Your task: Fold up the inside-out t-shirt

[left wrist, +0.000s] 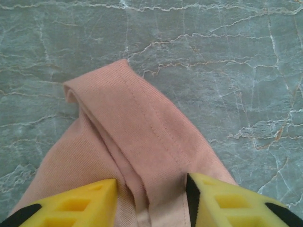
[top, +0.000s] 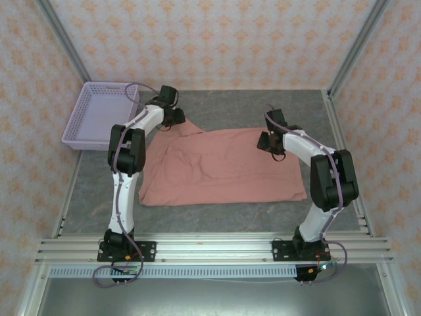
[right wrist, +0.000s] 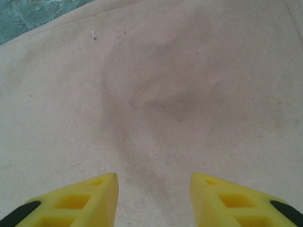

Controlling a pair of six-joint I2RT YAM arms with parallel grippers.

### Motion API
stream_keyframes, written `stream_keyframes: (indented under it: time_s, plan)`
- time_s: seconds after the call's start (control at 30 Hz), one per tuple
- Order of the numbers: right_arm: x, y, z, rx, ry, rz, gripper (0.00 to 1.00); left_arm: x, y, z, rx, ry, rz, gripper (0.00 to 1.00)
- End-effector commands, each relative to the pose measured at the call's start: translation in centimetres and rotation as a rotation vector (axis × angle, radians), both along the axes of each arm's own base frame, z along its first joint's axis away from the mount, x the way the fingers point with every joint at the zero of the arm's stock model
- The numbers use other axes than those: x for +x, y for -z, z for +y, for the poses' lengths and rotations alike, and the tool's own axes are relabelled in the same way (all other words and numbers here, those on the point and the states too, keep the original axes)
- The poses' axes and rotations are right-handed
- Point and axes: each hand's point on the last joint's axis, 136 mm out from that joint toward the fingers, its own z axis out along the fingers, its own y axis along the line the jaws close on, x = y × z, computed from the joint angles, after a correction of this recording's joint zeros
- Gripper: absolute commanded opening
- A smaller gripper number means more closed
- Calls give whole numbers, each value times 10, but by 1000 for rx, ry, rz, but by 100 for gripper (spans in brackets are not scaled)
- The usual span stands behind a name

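T-shirt (top: 223, 168) spread | left jaws apart astride sleeve (left wrist: 142, 137) | right jaws apart, empty

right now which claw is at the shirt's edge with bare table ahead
The left claw: a hemmed fold of the t-shirt lies between its jaws, table beyond. The right claw is over flat cloth.

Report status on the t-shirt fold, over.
Left gripper open astride a sleeve. Right gripper open over flat cloth. T-shirt lies spread, not yet folded. Basket apart, far left.
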Motion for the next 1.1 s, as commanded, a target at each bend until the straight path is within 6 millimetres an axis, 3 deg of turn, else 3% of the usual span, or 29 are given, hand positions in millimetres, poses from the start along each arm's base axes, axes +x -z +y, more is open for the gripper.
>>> stream_keyframes:
  time_s: [0.0, 0.2, 0.53, 0.87, 1.07]
  plan:
    - [-1, 7, -1, -6, -8, 11, 44, 0, 4, -6, 1, 31, 25, 39]
    - [-2, 12, 1, 0, -11, 25, 44, 6, 8, -9, -7, 42, 30, 31]
    - [-4, 17, 1, -3, -15, 38, 44, 15, 2, -12, -12, 53, 18, 29]
    - [-3, 22, 1, 0, -14, 48, 44, 18, -17, -16, -22, 74, -19, 29]
    - [-4, 24, 2, 2, -15, 54, 44, 16, -15, -19, -37, 85, -15, 19]
